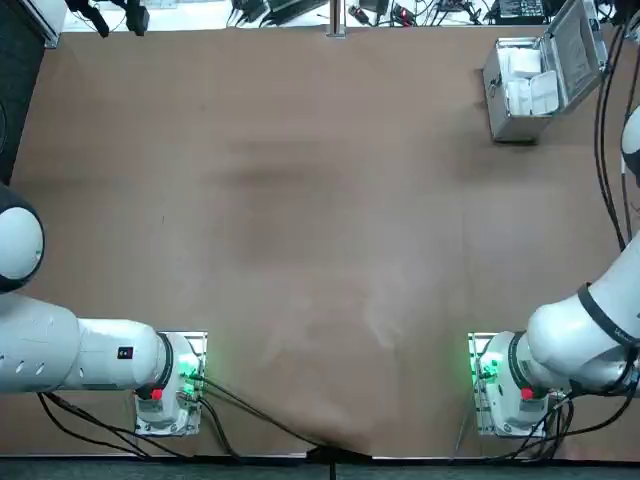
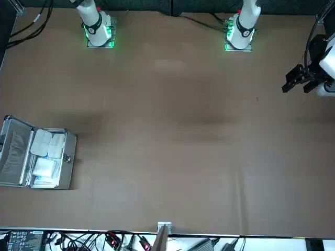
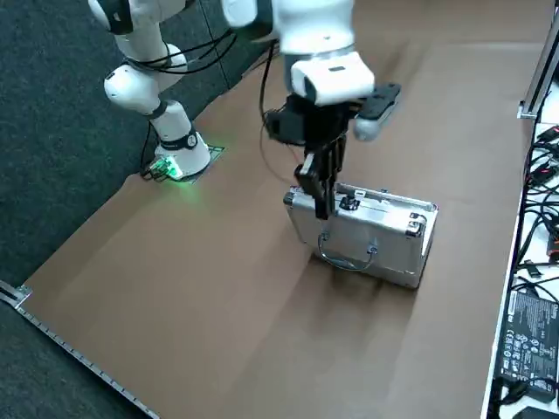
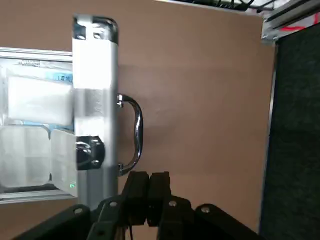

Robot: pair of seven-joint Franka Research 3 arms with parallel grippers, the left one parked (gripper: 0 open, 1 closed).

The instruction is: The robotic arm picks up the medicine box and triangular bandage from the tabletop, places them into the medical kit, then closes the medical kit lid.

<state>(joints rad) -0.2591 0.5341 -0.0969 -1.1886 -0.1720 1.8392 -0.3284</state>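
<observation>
The medical kit (image 1: pixel 497 102) stands open at the table's far right corner. Inside it lie the medicine box (image 1: pixel 524 62) (image 4: pixel 37 100) and the triangular bandage (image 1: pixel 533 96) (image 4: pixel 30 155). The front view shows the bandage (image 2: pixel 46 143) and the box (image 2: pixel 44 168) in the kit (image 2: pixel 67 175) too. The medical kit lid (image 3: pixel 384 249) (image 1: pixel 577 45) stands roughly upright on the kit's right side, its handle (image 4: pixel 134 135) hanging outward. My right gripper (image 3: pixel 321 206) (image 4: pixel 148 189) is shut and empty, fingertips down at one end of the lid's top rim (image 4: pixel 95 100), on the outer side.
The right arm (image 1: pixel 585 335) runs off the top view's right edge. Cables and electronics (image 1: pixel 400 12) line the far table edge close to the kit, with a power strip (image 3: pixel 528 340) beyond it. Dark floor (image 4: pixel 295 125) lies just past the table's right edge.
</observation>
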